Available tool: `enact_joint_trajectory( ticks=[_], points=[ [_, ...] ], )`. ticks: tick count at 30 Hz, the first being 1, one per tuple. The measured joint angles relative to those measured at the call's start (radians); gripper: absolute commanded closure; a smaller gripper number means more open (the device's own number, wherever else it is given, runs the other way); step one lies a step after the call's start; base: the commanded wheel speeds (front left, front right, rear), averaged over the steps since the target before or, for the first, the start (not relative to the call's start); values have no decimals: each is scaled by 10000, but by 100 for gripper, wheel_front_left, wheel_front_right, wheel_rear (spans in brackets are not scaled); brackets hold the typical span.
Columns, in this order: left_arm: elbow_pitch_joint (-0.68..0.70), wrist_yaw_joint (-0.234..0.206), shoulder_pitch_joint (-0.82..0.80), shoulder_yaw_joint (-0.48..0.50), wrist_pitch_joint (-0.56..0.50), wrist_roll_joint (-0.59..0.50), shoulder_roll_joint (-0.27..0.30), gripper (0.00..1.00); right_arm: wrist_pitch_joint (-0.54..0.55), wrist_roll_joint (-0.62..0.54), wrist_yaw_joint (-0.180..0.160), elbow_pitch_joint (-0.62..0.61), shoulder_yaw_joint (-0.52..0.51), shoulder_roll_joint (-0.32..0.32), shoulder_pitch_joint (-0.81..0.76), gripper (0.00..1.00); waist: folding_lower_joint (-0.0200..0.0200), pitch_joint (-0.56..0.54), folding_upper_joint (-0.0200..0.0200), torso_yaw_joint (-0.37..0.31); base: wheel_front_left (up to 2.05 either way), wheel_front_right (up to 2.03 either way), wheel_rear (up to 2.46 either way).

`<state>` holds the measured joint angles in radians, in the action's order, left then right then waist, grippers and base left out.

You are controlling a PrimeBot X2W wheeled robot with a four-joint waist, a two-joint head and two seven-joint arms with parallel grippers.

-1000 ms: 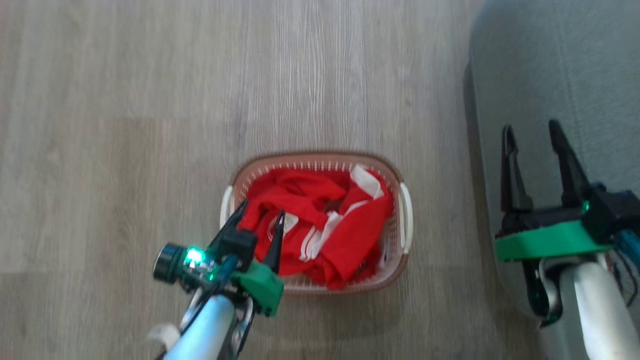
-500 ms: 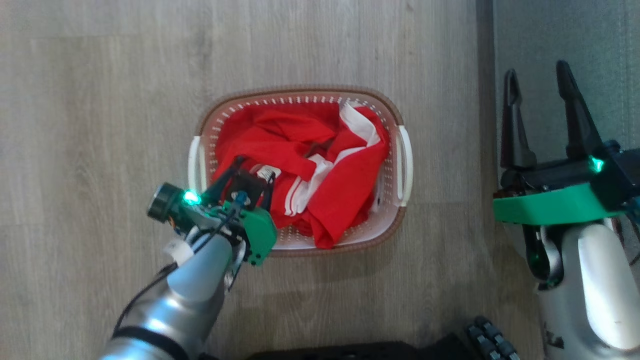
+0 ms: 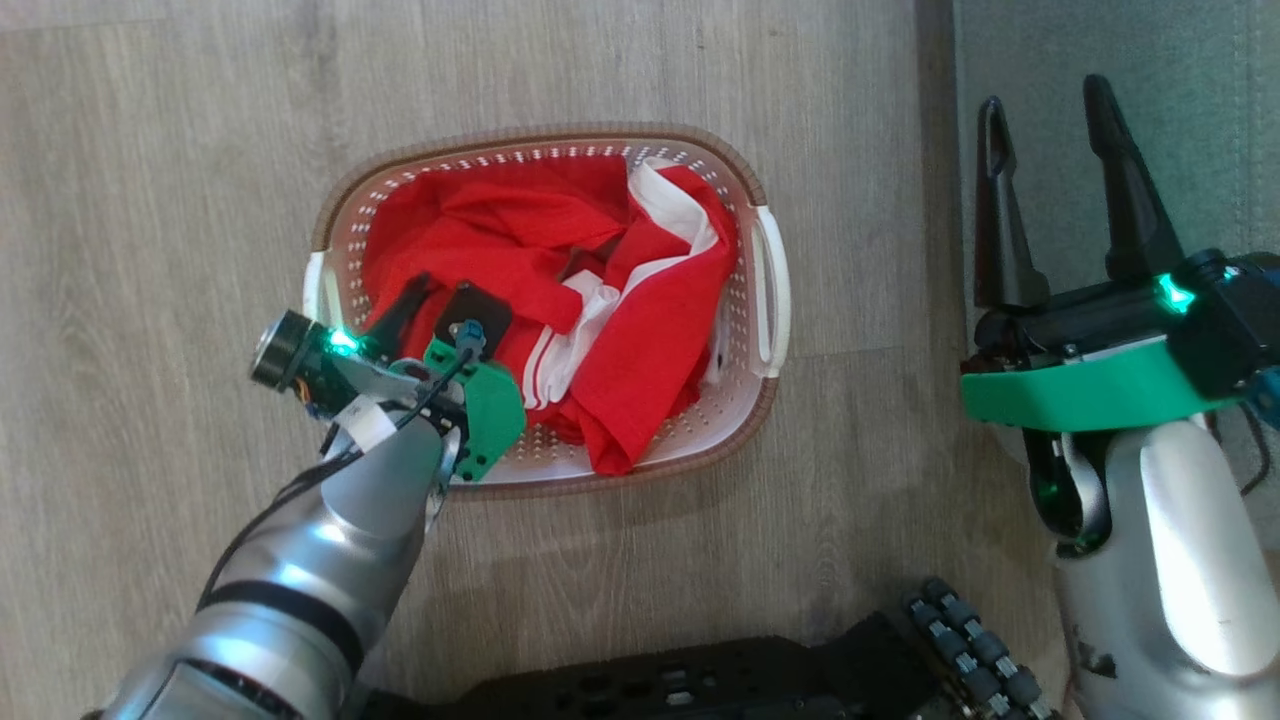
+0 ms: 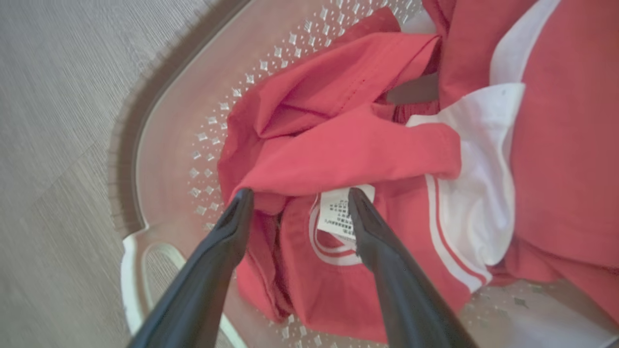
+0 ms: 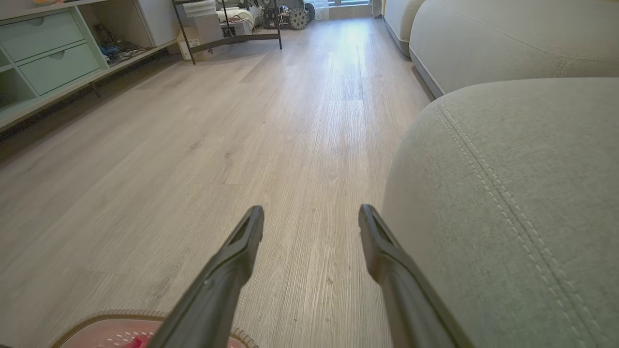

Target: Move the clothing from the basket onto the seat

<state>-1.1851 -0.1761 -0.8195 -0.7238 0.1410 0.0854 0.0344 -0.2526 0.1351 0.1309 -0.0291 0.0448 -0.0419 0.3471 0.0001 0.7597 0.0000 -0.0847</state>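
The red clothing point(image 3: 560, 270) with white stripes and panels lies crumpled in the cream basket point(image 3: 745, 415), which stands on the floor. My left gripper point(image 3: 420, 305) reaches down into the basket's left side. In the left wrist view that left gripper point(image 4: 295, 195) is open, its tips still above a red fold of the clothing point(image 4: 358, 150) and a white label. My right gripper point(image 3: 1040, 90) hangs open and empty over the edge of the grey seat point(image 3: 1180, 90). The right wrist view has the right gripper point(image 5: 312, 212) between the floor and the seat point(image 5: 522, 193).
Pale wood floor point(image 3: 150, 150) surrounds the basket. My dark wheeled base point(image 3: 700, 680) lies at the bottom edge. The right wrist view looks along the floor to drawers point(image 5: 53, 58), a metal rack point(image 5: 227, 29) and another grey sofa section point(image 5: 483, 38).
The head camera has tilted down, so the basket sits higher and further left in the picture. My left gripper has gone down toward the clothing. The right gripper stays open beside the seat.
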Motion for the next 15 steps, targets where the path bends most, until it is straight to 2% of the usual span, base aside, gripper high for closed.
enact_joint_trajectory(
  ticks=[15],
  points=[
    [-242,-640,-831,-817,326,-140,-6,0,0,351,0,-59,278,-4,228,0,0,570,0,-316,0,0,0]
  ],
)
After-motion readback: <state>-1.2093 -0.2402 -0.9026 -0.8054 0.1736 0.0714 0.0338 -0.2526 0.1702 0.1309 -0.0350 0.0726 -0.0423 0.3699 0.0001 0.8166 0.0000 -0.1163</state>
